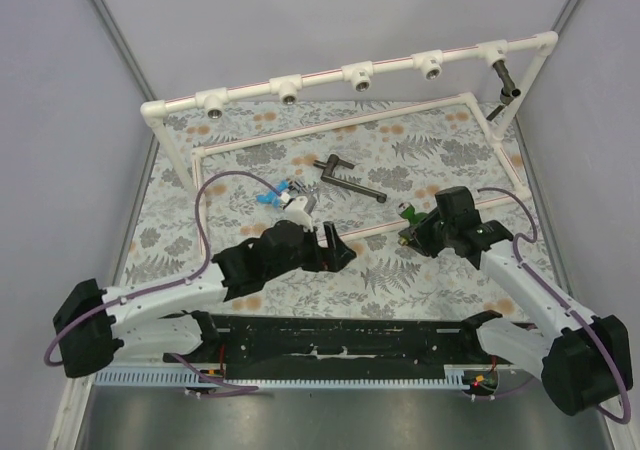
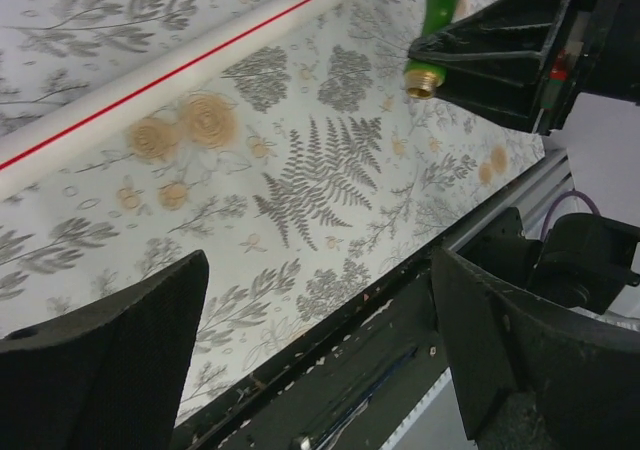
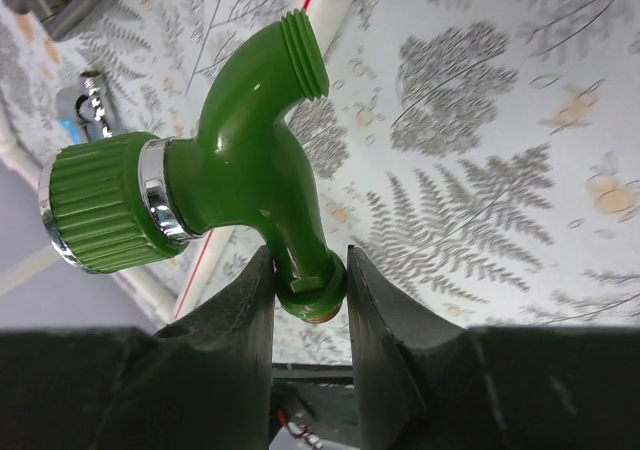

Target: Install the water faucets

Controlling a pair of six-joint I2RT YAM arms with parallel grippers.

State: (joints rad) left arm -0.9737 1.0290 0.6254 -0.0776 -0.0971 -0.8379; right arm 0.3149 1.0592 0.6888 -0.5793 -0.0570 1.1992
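Note:
My right gripper (image 1: 415, 228) (image 3: 310, 270) is shut on the threaded inlet end of the bright green faucet (image 1: 408, 213) (image 3: 250, 170), which it holds just above the mat. In the left wrist view the green faucet (image 2: 435, 10) shows at the top right with its brass end pointing down. My left gripper (image 1: 335, 248) (image 2: 318, 270) stands wide open over the mat's near edge, with nothing between its fingers. The light blue faucet (image 1: 270, 195) and the silver faucet (image 1: 298, 203) lie together on the mat. The dark grey lever faucet (image 1: 350, 178) lies to the right of them.
A white pipe frame (image 1: 330, 75) with several open threaded fittings spans the back. A dark tap (image 1: 503, 80) hangs from its right end. A lower white pipe (image 2: 150, 80) with a red stripe crosses the floral mat (image 1: 440, 150). A black rail (image 1: 340, 335) runs along the near edge.

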